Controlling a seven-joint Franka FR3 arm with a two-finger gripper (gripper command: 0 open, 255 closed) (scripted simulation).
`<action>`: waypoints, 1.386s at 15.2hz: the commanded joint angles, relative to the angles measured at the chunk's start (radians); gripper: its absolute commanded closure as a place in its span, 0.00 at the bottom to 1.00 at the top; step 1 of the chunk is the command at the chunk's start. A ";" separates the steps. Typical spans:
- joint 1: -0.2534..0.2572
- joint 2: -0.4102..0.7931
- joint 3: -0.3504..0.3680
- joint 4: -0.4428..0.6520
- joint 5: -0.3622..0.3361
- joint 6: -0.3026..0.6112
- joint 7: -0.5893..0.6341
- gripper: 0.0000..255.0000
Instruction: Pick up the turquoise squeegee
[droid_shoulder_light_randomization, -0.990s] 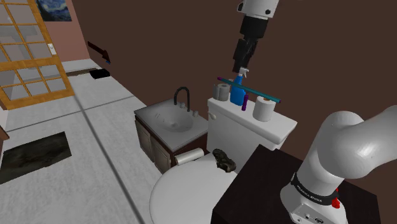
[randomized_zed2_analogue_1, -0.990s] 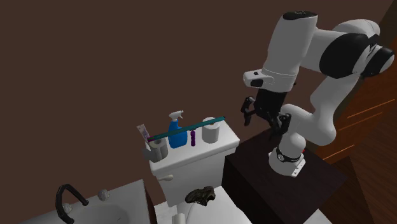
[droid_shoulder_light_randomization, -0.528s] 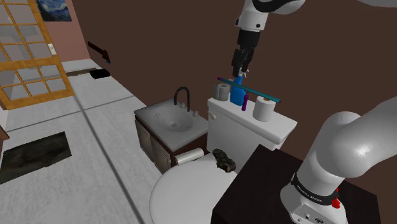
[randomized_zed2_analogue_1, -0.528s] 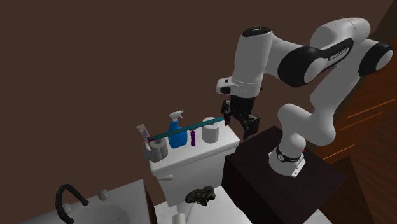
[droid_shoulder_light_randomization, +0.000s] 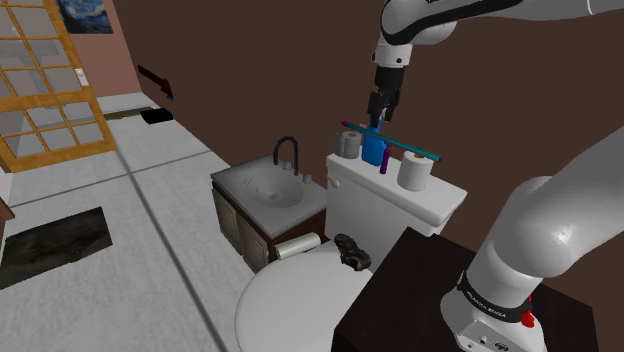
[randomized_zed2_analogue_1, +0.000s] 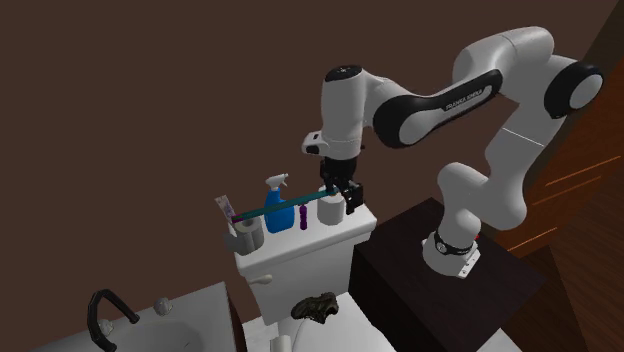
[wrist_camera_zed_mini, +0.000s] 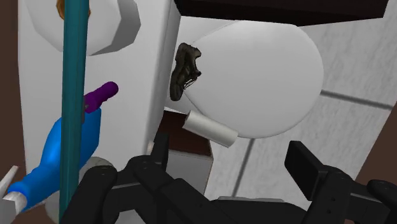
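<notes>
As the arm arches over, its spread gripper hangs near the squeegee.

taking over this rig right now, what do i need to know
Claw: open, holding nothing, hanging just above the things on the toilet tank.
Turquoise squeegee: lies level across the tank top, apparently resting from one paper roll to the other, passing the blue spray bottle. In the wrist view it runs off to one side of the fingers, not between them.
Done: approach only, no grasp yet.
Left: centre the claw over the squeegee, lower, close, lift.
</notes>
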 joint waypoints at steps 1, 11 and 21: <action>-0.013 0.060 -0.026 0.031 -0.007 0.009 -0.020 0.00; -0.091 0.373 -0.147 0.199 -0.002 0.052 -0.131 0.00; -0.119 0.490 -0.171 0.196 0.020 0.144 -0.164 0.00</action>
